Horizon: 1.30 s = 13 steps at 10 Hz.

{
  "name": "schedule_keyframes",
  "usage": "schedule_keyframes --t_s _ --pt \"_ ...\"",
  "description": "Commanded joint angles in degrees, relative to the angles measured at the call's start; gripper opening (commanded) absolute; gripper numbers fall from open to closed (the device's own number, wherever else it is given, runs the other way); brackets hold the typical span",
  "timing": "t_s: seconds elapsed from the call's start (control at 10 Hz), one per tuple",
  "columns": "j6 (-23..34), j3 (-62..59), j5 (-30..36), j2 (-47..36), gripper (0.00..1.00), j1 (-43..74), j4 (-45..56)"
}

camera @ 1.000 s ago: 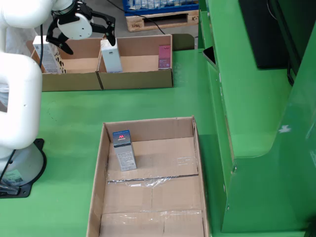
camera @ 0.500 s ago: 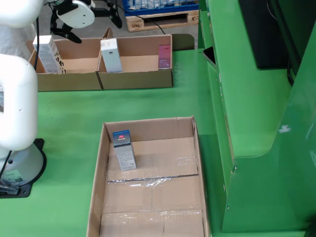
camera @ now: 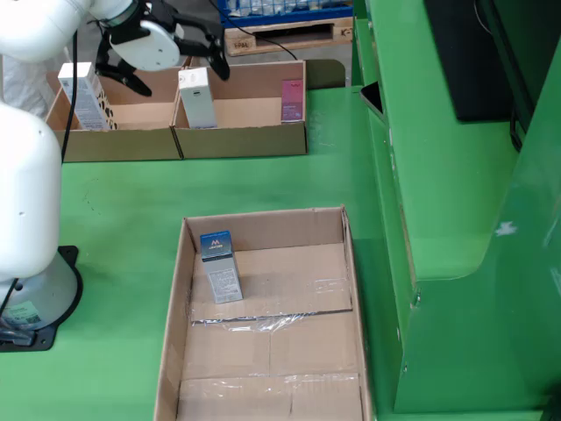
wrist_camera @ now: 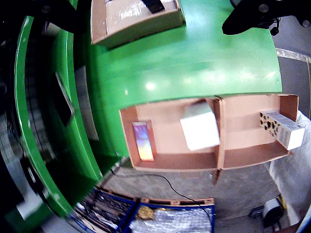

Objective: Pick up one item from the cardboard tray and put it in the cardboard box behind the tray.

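The open, empty gripper (camera: 180, 54) hovers just above the upright white box (camera: 196, 96) in the cardboard box (camera: 241, 140)

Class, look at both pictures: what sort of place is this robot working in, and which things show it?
Probably a workshop or warehouse test cell: green-painted worktable with cardboard tray and cardboard box, a wooden pallet on bare concrete floor, and a white robot arm.

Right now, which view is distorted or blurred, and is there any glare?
The view that rides on the gripper is fisheye-bent and soft; glare spots lie on the green table. The view from the side is sharp; tape in the cardboard tray shines slightly.
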State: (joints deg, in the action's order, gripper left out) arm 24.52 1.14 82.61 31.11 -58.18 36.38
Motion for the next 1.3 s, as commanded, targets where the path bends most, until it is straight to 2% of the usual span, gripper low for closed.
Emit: schedule_keyframes --t_s 0.0,0.1,0.4,0.7,1.1,1.2 --pt "0.1 -1.1 5.1 -5.4 1.00 17.3 9.5" --pt "0.1 -1.1 5.1 -5.4 1.00 17.3 9.5" --pt "-0.8 -1.1 10.7 -9.8 1.00 28.6 18.2" --pt "-3.1 -1.1 14.4 -10.7 1.00 35.1 18.9" --pt "2.3 -1.1 21.3 -10.1 1.00 51.2 19.1" --pt "2.3 -1.1 21.3 -10.1 1.00 51.2 19.1"
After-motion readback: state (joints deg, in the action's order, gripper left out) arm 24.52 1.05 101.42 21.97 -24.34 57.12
